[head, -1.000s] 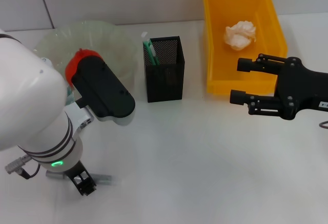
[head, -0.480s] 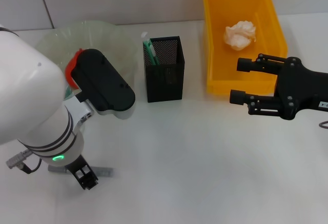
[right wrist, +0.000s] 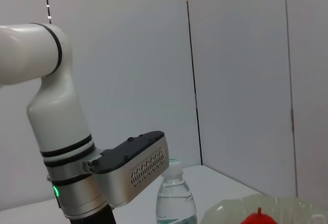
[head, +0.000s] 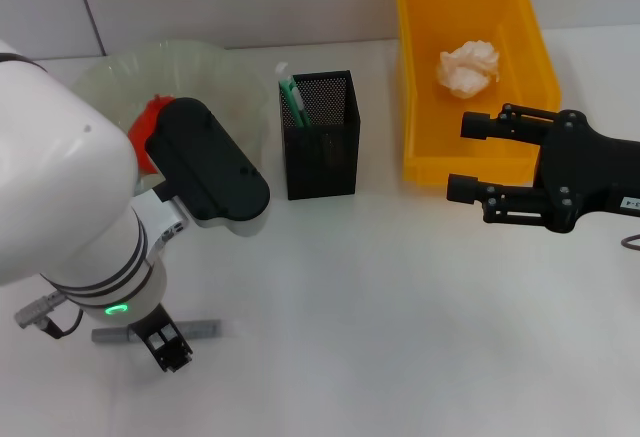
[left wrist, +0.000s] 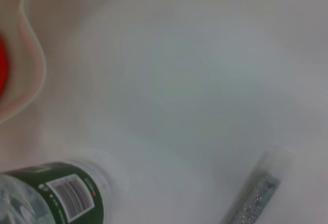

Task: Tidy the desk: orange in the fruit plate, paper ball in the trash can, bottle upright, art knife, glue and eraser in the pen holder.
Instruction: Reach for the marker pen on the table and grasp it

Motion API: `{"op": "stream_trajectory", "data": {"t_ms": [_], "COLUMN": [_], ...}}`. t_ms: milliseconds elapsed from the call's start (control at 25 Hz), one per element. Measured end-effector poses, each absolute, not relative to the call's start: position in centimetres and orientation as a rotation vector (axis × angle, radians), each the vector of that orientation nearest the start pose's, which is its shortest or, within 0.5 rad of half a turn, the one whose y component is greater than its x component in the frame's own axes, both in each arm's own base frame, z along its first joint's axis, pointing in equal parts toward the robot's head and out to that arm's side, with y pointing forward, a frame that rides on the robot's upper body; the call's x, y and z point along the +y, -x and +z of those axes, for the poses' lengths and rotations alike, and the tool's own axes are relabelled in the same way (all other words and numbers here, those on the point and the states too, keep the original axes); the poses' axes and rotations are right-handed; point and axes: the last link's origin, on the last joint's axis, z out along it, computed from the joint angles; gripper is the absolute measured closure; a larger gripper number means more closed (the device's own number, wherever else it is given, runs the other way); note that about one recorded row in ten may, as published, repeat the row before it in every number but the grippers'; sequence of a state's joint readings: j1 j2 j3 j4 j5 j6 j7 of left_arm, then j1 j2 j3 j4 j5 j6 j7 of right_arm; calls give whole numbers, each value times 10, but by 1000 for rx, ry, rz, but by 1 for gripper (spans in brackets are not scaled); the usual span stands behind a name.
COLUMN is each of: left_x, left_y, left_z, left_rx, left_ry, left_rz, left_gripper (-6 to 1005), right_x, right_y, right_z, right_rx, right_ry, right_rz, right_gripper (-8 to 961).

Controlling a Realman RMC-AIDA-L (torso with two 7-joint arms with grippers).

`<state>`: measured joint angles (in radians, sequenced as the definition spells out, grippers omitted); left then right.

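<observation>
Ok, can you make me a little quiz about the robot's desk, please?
1. True or false: the paper ball lies in the yellow bin.
2. Fill the gap: the bottle stands ___.
3. Where is the art knife? A: in the yellow bin. B: flat on the table beside the left pincer. C: leaning on the bottle.
Key: 1 true; 2 upright; 3 B.

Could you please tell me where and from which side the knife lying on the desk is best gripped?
Grip the knife across its narrow width near mid-length, coming straight down from above: it lies flat on the desk, long and thin. The left hand sits at it.
</observation>
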<state>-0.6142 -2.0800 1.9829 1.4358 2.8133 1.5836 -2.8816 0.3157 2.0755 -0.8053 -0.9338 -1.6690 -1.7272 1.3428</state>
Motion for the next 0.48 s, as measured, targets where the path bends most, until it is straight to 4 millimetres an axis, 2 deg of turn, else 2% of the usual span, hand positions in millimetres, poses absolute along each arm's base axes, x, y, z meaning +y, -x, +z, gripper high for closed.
{"op": "stream_trajectory", "data": {"t_ms": [360,480], "left_x": [302,299], "left_y": [160,158], "left_z": [-69,-71], "left_rx": [-505,-409], "left_ry": [2511,2539], "left_rz": [1047,1100], "left_gripper": [493,493], "right_x": [292,292], "right_y": [-252,-253], "right_z": [55,55], "right_rx": [329,329], "right_ry": [2613,2613], "right_rz": [932,932], "right_gripper": [191,191]}}
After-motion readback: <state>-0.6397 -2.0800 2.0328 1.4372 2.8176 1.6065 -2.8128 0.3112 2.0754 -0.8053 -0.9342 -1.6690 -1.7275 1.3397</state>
